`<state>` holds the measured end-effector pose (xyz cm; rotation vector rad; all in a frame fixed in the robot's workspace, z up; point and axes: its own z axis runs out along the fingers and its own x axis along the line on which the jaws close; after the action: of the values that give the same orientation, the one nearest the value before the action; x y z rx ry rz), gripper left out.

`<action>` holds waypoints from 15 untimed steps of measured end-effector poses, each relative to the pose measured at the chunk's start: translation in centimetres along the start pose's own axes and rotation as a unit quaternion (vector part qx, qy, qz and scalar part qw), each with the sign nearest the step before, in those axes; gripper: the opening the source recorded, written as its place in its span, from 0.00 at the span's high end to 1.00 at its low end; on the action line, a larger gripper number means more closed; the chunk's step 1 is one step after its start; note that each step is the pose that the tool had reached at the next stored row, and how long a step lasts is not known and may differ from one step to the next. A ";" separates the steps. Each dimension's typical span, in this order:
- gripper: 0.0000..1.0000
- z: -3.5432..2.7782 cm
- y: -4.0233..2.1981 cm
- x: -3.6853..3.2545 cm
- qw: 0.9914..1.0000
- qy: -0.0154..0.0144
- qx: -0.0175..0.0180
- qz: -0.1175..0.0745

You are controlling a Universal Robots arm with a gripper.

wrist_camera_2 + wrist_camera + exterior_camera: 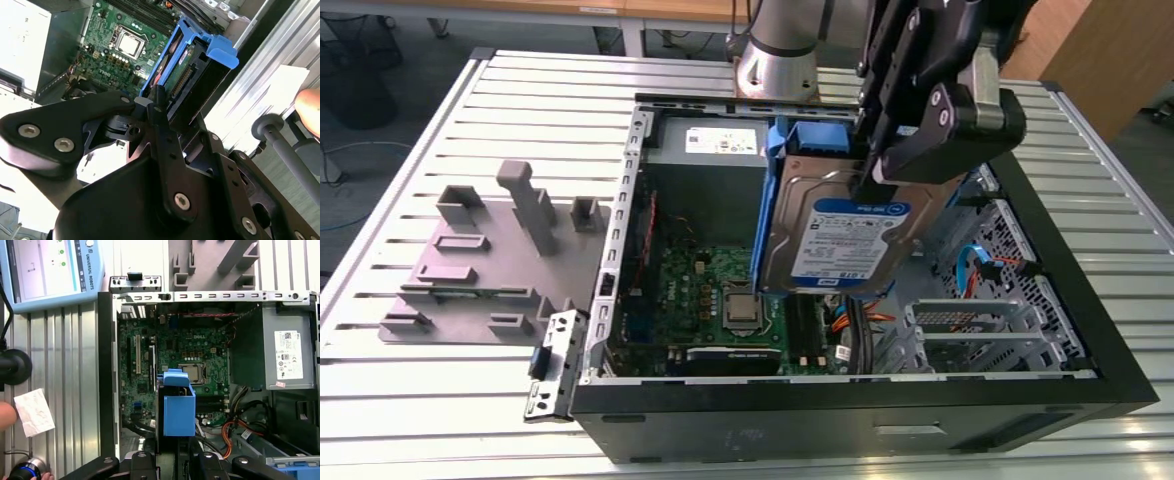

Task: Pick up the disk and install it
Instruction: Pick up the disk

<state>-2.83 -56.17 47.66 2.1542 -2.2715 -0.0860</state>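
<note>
Pincer (878, 185): clamped narrow onto the disk (851, 240), my fingers gripping its upper end. The disk hangs directly beneath my pincer, standing on edge. In the exterior view its white-and-blue label faces outward and its blue caddy (781, 200) frames its sides. In the second wrist view a connector row shows on the disk's (182, 75) edge just past my fingertips.

Below my pincer lies the open-sided computer case (854, 415). I hold the disk inside the case's outline, over the motherboard (700, 290). In the first wrist view the caddy's (178, 410) far edge lies just beside the processor socket (192, 374). Whether the disk's lower end touches anything in the case, I cannot tell.

A grey power-supply box (282, 355) sits in a corner of the case, off to one side of my pincer. Outside the case, well apart from my pincer, a grey fixture plate (480, 265) rests on the slatted table (400, 110). A slip of paper (34, 412) also lies on that table.
</note>
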 end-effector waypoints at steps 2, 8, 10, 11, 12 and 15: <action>0.65 -0.02 -0.01 0.28 1.000 0.000 0.000 0.000; 0.65 -0.04 -0.07 1.21 1.000 0.000 0.000 0.000; 0.65 -0.06 -0.09 1.53 1.000 0.000 0.000 0.000; 0.65 -0.06 -0.10 1.67 1.000 0.000 0.000 0.000; 0.65 -0.06 -0.10 1.79 1.000 0.000 0.000 0.000; 0.65 -0.06 -0.13 1.95 1.000 0.000 0.000 0.000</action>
<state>-2.80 -58.13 47.65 2.1539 -2.2712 -0.0853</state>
